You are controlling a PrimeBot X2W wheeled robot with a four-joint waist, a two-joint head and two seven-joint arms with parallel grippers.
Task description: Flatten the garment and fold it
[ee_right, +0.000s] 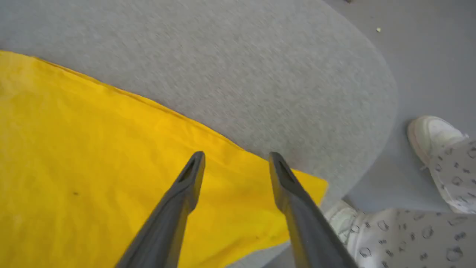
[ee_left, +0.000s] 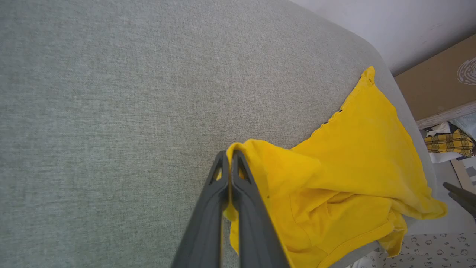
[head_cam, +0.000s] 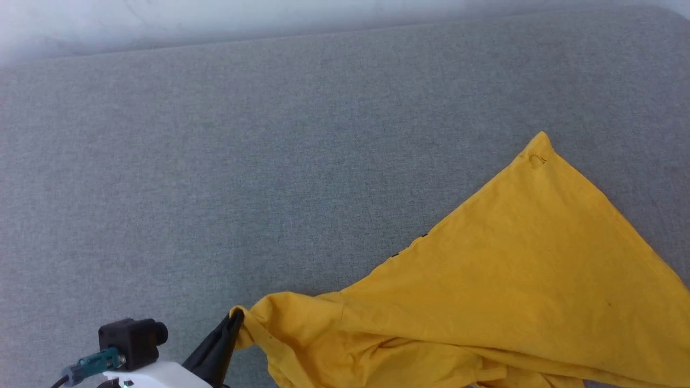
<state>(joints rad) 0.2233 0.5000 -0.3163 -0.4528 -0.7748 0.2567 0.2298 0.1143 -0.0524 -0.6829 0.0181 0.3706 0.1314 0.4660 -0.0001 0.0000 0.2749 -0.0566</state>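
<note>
Hand, left [head_cam: 236,319]: I saw its fingers pressed together, pinching a bunched yellow edge of the garment [head_cam: 512,269].
Garment: it lay rumpled at my near side on the grey fabric surface [head_cam: 215,134], one corner drawn flat toward the far right.
Hand, right [ee_right: 237,156]: I found its fingers apart, poised over the garment's right edge, gripping nothing.
Shoe: a person's white shoe [ee_right: 427,132] stood on the floor [ee_right: 427,56] beside the surface.

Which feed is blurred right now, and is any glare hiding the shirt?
Right wrist view: grey cushion smeared as if by motion, fingers of the right gripper crisp. Left wrist view: garment sharp, cushion edge bowed by the wide lens. Head view: hazy wash along the top, no glare on the garment.
</note>
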